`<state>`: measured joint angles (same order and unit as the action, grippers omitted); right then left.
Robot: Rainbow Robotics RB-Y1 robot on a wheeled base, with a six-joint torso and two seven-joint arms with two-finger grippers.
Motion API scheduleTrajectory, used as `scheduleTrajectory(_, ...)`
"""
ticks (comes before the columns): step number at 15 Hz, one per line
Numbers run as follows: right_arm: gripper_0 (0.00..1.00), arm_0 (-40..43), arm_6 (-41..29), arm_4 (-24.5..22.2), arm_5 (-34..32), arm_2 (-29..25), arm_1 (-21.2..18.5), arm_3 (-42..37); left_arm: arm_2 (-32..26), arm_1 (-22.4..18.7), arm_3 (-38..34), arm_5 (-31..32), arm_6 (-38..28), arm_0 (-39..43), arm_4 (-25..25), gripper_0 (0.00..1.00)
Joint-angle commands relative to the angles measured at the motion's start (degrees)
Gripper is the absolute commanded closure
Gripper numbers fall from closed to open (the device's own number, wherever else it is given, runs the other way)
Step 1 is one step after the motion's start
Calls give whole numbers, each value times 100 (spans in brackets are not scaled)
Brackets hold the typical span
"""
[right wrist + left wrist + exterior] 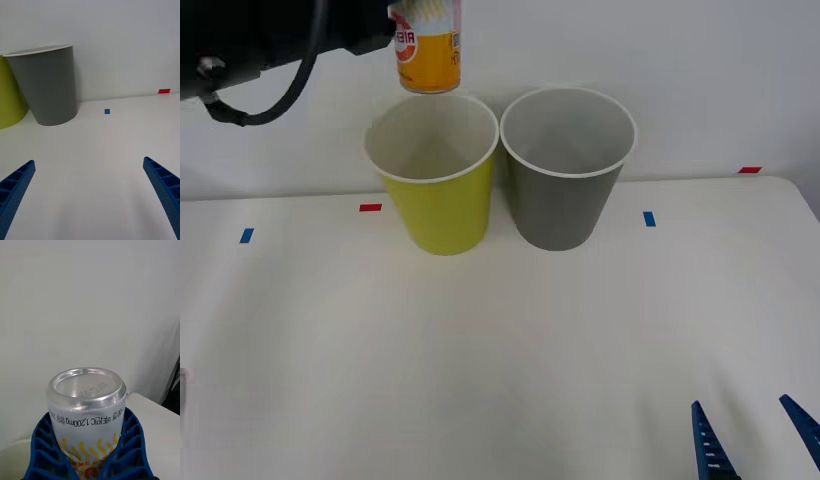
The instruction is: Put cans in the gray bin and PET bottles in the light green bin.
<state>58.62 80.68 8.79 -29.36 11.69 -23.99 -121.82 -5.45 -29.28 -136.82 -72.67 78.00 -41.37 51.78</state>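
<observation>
My left gripper (88, 438) is shut on the can (427, 50), an orange and cream drink can with silver ends. It hangs upside down in the air, over the back rim of the light green bin (435, 185) and slightly toward the gray bin (563, 175). In the left wrist view the blue fingers (129, 438) wrap both sides of the can (86, 397). The two bins stand side by side at the back of the table, both showing white insides. My right gripper (755, 440) rests open at the front right, its fingers spread wide and facing the gray bin (47, 86). PET bottles are out of view.
Small red (370, 208) and blue (649, 218) tape marks lie on the white table (480, 360). A white wall stands right behind the bins. The left arm's black body and cable (270, 50) reach in from the upper left.
</observation>
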Motion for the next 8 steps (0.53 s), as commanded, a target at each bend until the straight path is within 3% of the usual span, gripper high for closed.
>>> scheduleTrajectory(1,0,0,0,0,0,0,0,0,861,159,481,772,-382,-275,-871,100)
scheduleTrajectory(4,0,0,0,0,0,0,0,0,1503,362,1193,1449,-374,-565,-1337,100)
scheduleTrajectory(8,0,0,0,0,0,0,0,0,1986,669,2054,2266,-277,-732,-1504,100)
